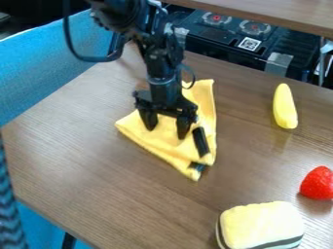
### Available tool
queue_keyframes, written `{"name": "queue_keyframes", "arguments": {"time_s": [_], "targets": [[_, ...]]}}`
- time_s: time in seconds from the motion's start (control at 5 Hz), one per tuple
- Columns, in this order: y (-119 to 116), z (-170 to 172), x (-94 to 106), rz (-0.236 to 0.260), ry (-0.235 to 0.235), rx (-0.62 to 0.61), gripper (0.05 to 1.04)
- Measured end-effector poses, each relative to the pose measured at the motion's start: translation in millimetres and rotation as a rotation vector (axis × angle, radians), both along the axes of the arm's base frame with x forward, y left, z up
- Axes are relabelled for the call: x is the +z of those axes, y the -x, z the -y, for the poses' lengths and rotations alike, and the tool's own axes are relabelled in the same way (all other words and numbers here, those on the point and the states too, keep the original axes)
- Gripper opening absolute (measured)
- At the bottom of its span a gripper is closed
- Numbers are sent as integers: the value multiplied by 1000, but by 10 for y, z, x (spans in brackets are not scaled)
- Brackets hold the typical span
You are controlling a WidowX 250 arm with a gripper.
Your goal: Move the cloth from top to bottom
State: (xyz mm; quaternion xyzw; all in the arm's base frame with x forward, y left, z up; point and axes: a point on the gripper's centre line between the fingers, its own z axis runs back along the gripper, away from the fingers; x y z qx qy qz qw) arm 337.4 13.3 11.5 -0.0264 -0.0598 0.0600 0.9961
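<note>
My pincer point(166, 131) hangs over the yellow cloth point(162, 144), its two fingers spread apart; the cloth lies rumpled beneath me on the wooden table point(98, 165). A short black bar point(200, 141) rests on the cloth's right part. Well below and right of the cloth sits a layered toy cake point(261, 224); well above it, the banana point(285, 107); farther right and lower, the red strawberry point(318, 184).
</note>
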Motion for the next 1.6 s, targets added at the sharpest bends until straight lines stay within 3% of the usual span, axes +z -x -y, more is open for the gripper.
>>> {"name": "queue_keyframes", "arguments": {"time_s": [0.4,0.6,0.8,1.2,1.6], "targets": [[618,182,0,-24,22,-108,999],[690,189,-5,-20,20,-127,999],[516,167,4,-11,11,-99,999],[-237,61,11,-11,28,48,999],[-739,-38,55,2,38,136,999]]}}
